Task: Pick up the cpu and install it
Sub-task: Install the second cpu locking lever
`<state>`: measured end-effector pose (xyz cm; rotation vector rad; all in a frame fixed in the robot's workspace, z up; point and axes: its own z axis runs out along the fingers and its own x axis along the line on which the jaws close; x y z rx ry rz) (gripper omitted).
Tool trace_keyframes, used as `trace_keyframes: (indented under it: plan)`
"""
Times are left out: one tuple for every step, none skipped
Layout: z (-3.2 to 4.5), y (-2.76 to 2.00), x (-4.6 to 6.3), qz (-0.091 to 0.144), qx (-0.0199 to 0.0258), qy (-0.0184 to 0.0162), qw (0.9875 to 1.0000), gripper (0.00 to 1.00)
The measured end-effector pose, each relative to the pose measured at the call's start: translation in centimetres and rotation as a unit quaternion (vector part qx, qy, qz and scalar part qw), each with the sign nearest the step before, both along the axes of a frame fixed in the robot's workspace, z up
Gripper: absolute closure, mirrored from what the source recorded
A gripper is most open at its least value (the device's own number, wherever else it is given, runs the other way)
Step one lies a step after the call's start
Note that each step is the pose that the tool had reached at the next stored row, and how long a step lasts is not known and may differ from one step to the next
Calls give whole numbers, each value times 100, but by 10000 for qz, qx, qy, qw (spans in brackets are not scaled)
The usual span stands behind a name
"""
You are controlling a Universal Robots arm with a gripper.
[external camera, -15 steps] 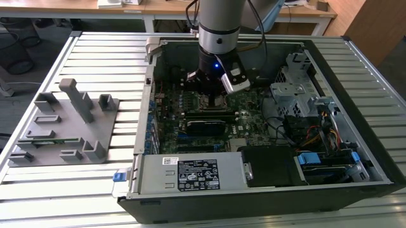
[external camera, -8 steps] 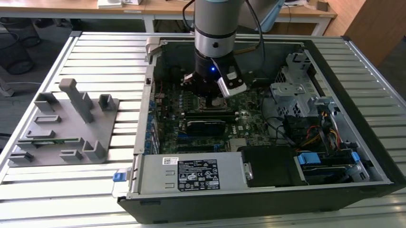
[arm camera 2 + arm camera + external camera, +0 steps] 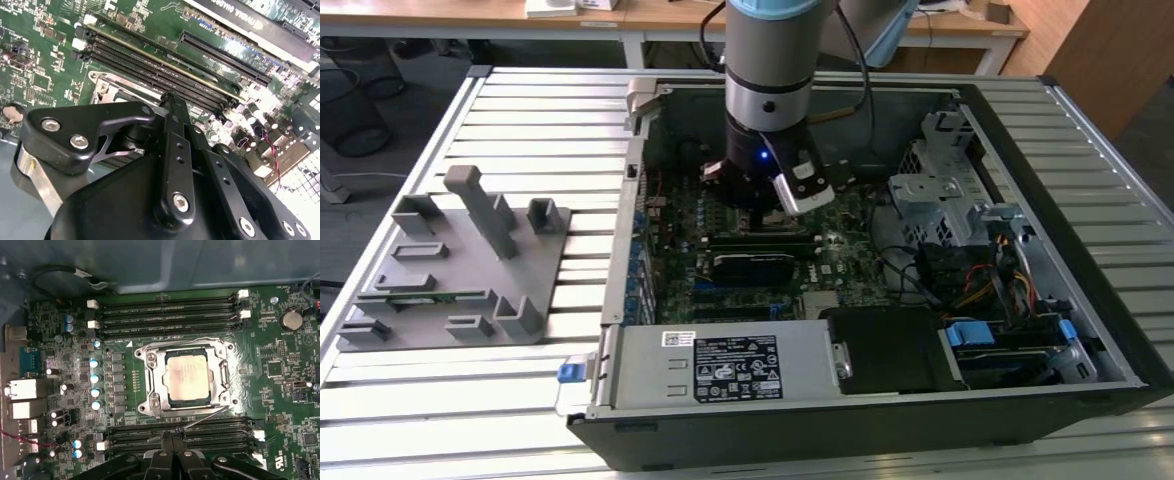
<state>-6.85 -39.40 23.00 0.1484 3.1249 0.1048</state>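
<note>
Find the cpu (image 3: 187, 376) lying flat in the metal socket frame (image 3: 150, 382) at the middle of the motherboard (image 3: 280, 405), silver lid facing up and away from the board, between two banks of memory slots (image 3: 165, 315). Judge it seated rather than carried: edges square with the frame, no visible tilt, nothing touching its top. Treat as light, thin and rigid, with a smooth metal lid that is likely slippery to pinch. Expect a fragile underside and a socket that would not forgive sideways sliding or skewed pressure. Take hold, if at all, by two opposite edges of the thin rim, keeping it level. Avoid pressing on the lid's centre or levering against the frame. Call the outline close to square, with a slightly longer axis that seems to run from one slot bank towards the other, crosswise to the slots; cannot tell the corner marking from here. Read the gripper (image 3: 172, 440) in the first wrist view as hanging just beside the nearer slot bank, apart from the chip, black fingers (image 3: 165, 445) drawn together with nothing between them. See the same linkage (image 3: 170, 150) in the second wrist view, closed and empty, above the board. Note the arm (image 3: 774, 60) reaching down into the open computer case (image 3: 1067, 120) in the exterior view.
</note>
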Motion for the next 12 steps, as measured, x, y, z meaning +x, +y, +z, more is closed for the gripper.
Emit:
trace_keyframes:
  plan:
    - [-12,-3,-1,-1,0,1,10000,89]
    - [-25,-6,-1,-1,0,3,10000,89]
    - [-40,-8,-2,-1,0,4,10000,89]
    - [-54,-9,-2,0,1,4,10000,89]
    - [-66,-11,-4,0,5,5,10000,89]
    - [-76,-13,-6,0,12,5,10000,89]
    - [-83,-15,-10,1,33,6,10000,89]
    - [-90,-16,-14,0,68,6,10000,89]
    - [-98,-17,-17,0,99,5,10000,89]
    - [-107,-19,-21,0,121,5,9999,89]
    - [-118,-19,-22,0,132,4,9999,89]
    - [-125,-19,-23,0,143,4,9999,89]
